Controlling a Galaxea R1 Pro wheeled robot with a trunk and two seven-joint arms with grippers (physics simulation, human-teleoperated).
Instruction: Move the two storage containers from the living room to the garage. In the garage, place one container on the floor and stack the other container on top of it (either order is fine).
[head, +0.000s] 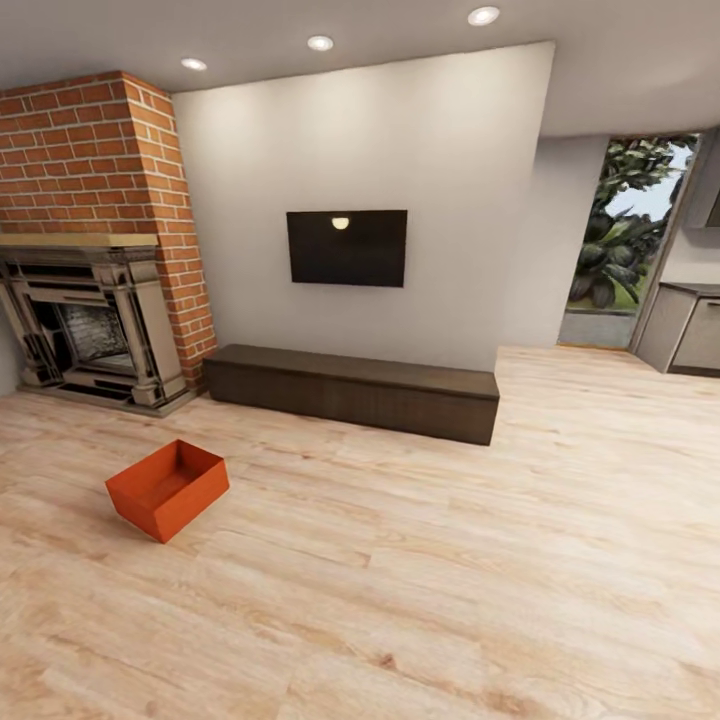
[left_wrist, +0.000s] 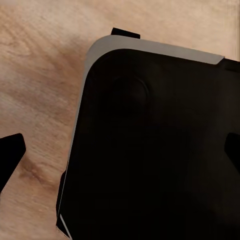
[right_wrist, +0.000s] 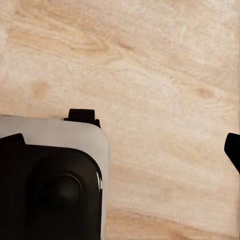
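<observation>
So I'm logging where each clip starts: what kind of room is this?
A living room, most likely: a brick fireplace, a wall-mounted TV above a low dark cabinet, and light wood-plank flooring. One orange-red storage container sits on it.

An orange-red open-topped rectangular storage container (head: 168, 488) sits on the light wood-plank floor (head: 450, 560) at the left, in front of the red-brick fireplace (head: 95, 240). Right of the fireplace, a long dark wooden bench (head: 352, 390) stands against the cream wall (head: 440, 160), below a black flat wall-mounted television (head: 347, 248).
</observation>
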